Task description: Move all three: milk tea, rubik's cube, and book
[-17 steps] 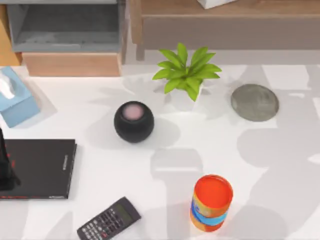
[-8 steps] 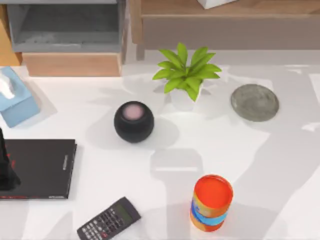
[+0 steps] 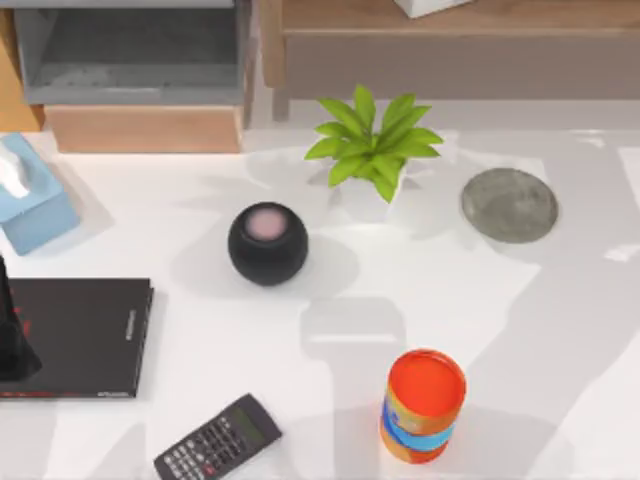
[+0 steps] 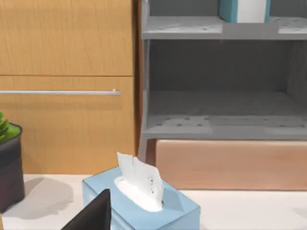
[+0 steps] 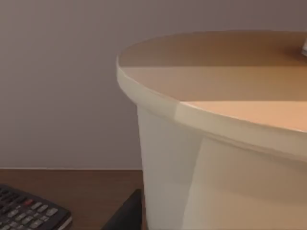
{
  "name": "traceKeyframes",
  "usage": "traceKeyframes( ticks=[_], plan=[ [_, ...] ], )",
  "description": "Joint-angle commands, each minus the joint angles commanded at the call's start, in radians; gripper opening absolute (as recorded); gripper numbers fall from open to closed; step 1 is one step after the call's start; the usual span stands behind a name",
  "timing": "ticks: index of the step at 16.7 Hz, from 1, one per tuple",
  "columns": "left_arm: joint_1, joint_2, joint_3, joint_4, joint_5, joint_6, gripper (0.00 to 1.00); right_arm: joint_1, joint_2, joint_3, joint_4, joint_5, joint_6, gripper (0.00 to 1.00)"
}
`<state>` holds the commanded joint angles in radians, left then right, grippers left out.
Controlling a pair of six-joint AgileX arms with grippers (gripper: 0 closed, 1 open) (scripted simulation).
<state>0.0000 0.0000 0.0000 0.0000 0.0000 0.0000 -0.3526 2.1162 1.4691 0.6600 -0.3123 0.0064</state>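
Teal with white page edges, the book [image 4: 230, 9] is seen upright on the upper level of the grey shelf unit [image 4: 220, 124], above the blue tissue box [image 4: 144, 203]. The milk tea [image 5: 216, 143] – pale cup, orange-tan top – is seen close before the right gripper [image 5: 125, 215], over a brown surface beside a calculator [image 5: 29, 211]. The left gripper [image 4: 93, 215] is held by the tissue box, at the worktop's [image 3: 330, 300] left edge. For both grippers, released or clenched cannot be told.
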Motion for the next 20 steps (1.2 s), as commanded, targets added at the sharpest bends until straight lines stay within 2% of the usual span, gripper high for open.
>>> traceKeyframes(
  ticks=[8, 18, 20],
  plan=[
    [0.000, 0.000, 0.000, 0.000, 0.000, 0.000, 1.00, 0.000, 0.000, 0.000, 0.000, 0.000, 0.000, 0.02],
    [0.000, 0.000, 0.000, 0.000, 0.000, 0.000, 1.00, 0.002, -0.002, -0.001, -0.001, -0.003, 0.002, 0.00],
    [0.000, 0.000, 0.000, 0.000, 0.000, 0.000, 1.00, 0.031, 0.002, -0.013, -0.009, -0.037, 0.019, 0.00]
  ],
)
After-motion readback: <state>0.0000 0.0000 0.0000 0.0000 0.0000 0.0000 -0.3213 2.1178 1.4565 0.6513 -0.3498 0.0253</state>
